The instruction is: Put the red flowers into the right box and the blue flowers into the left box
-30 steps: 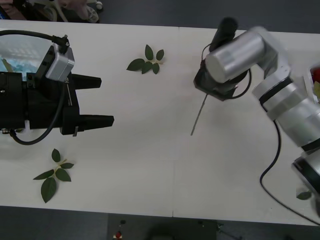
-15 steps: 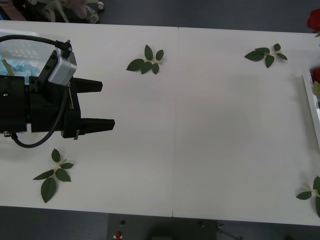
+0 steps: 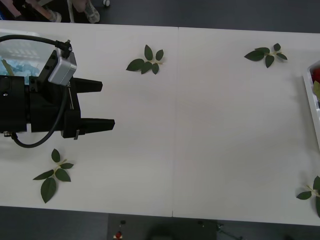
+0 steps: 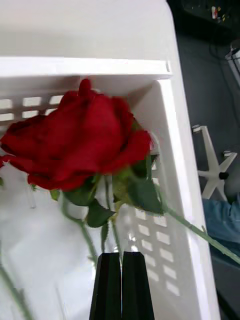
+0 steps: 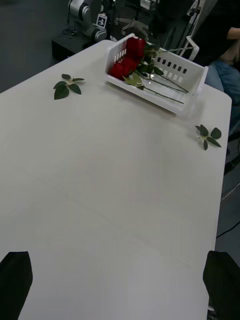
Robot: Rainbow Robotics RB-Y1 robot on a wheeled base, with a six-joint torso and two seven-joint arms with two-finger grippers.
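From the front we see our left gripper (image 3: 102, 105) parked over the left side of the white table (image 3: 210, 125), black fingers spread wide with nothing between them. Behind it the left box (image 3: 20, 47) shows pale blue flowers (image 3: 15, 67) inside. At the far right edge a strip of the right box (image 3: 312, 107) shows, with a touch of red in it. Four loose leaf sprigs (image 3: 146, 61) lie scattered on the table, and no flower lies loose on it.

In the right wrist view our right gripper (image 4: 122, 280) has its two black fingers pressed together on what looks like the thin stem of a red rose (image 4: 75, 145), whose head hangs over the slotted interior of the right box (image 4: 170, 150). We judge the main risk to be the release: a long stem angles out over the box wall, and a leaf or stem could catch in a slot or drag along as the gripper lifts. A blue-clad leg and a chair base stand just beyond the box.

The left wrist view has its fingers (image 5: 15, 272) far apart at the corners over bare table. Across it the right box (image 5: 155, 75) holds the red flowers (image 5: 127, 60) with stems lying lengthwise. A seated person and dark equipment fill the room behind.
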